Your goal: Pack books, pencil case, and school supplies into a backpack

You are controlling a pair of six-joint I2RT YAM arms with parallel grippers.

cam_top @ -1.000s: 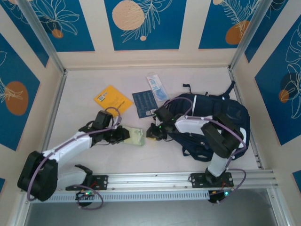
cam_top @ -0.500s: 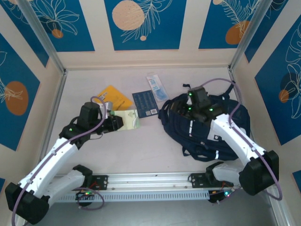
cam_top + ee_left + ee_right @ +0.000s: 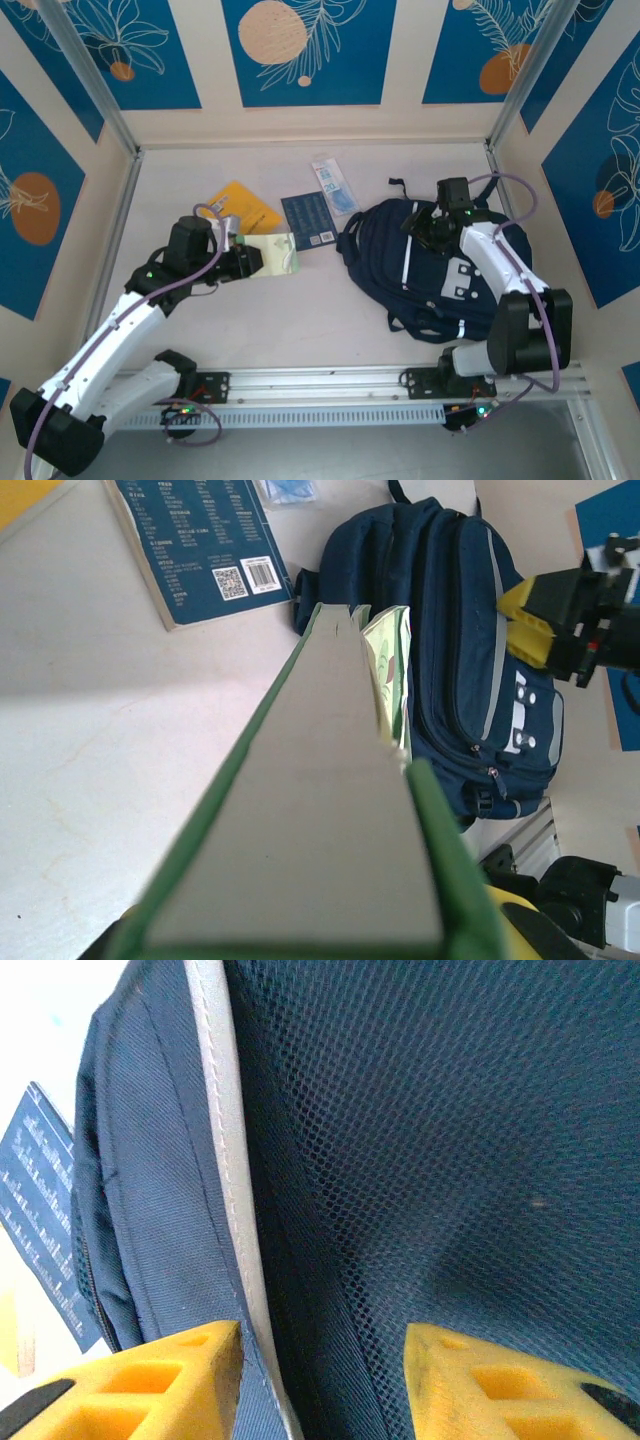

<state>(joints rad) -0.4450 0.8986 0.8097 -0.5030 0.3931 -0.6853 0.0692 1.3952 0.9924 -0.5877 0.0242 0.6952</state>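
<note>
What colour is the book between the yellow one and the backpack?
The book is dark navy, white labels; best in left wrist view.

A pale worktop [image 3: 300, 310] carries a navy backpack [image 3: 400, 260] at right. At far centre a navy book [image 3: 308, 220] lies flat, barcode up, a yellow book [image 3: 240, 205] near its left and a blue packet [image 3: 333, 184] just beside its far right corner.

just the one large dark navy fabric backpack [image 3: 385, 255] with thin white stripes. thin flat books in sight, i count three: one yellow-orange book [image 3: 240, 207], one dark navy book [image 3: 307, 220] with small white barcode labels, one pale green book. small flat packets, just one: one pale blue-white packet [image 3: 333, 184].
</note>
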